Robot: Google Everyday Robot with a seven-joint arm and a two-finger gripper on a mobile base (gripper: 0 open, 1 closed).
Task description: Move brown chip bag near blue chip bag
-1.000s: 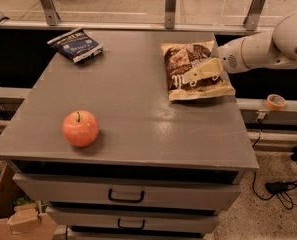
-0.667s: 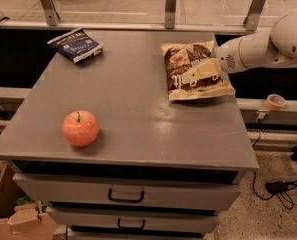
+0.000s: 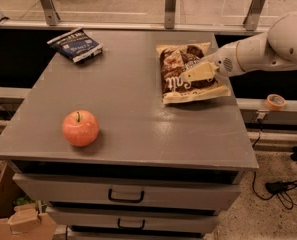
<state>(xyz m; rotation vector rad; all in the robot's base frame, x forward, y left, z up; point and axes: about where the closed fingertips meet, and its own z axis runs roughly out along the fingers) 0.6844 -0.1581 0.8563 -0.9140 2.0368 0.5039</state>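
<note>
Grey desk [image 3: 138, 119]: brown chip bag [image 3: 172, 69] by the right edge, gripper [image 3: 197, 74] on it, clamped or not I cannot tell; blue chip bag [image 3: 75, 45] at the far-left corner, well apart, move undone.

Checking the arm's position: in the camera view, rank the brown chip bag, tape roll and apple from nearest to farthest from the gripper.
The gripper is over the table's right rear.
1. Brown chip bag, directly under it.
2. Tape roll, on the ledge right of the table.
3. Apple, front left.
</note>
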